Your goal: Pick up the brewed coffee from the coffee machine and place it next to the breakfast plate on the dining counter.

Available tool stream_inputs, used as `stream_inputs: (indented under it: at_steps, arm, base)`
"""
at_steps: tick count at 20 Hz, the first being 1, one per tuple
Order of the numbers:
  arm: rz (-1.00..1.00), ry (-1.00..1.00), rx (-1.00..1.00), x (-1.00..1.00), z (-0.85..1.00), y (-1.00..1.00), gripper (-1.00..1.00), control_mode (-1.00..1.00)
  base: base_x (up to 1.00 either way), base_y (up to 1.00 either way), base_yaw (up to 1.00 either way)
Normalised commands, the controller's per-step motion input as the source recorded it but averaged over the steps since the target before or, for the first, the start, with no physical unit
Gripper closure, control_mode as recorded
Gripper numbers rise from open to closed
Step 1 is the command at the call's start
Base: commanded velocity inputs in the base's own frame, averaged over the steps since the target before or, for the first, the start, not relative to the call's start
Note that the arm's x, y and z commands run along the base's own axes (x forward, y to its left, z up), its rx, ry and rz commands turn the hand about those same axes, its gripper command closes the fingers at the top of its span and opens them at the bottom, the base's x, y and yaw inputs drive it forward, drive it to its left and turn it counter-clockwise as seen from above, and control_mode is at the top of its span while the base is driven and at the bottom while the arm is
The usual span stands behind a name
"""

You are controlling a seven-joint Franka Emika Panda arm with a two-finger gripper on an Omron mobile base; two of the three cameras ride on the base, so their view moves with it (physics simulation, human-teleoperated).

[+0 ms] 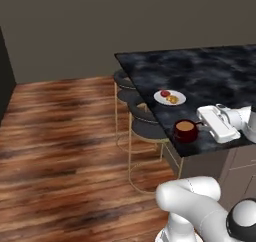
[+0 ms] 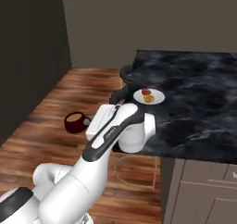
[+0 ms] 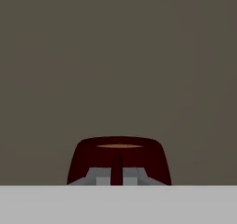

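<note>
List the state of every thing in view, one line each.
Mug: upright, coffee inside, handle gripped, in the air short of the counter.
Gripper: shut on the mug's handle.
Plate: flat on the counter, bearing a red fruit piece and a pastry, apart from the mug.
Counter: bears the plate.
Stools: tucked at the counter's edge.

Desk edge near the claw: breakfast plate is set back from the corner, and a bare strip of marble is seen between it and the mug. The mug is held in the air, short of the edge. Two stools are tucked beneath that edge. Beyond the mug, open wall is seen in the hand view.
</note>
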Motion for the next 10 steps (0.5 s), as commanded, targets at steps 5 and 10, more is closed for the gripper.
stream_inputs:
  at_steps: [5, 10]
  arm:
    - [0.0, 0.0, 0.0, 0.0, 0.0, 0.0, 1.0, 1.0]
    - [0.0, 0.0, 0.0, 0.0, 0.0, 0.0, 1.0, 1.0]
  base:
    - [0.52, 0.92, -0.71]
    - [0.48, 0.89, -0.73]
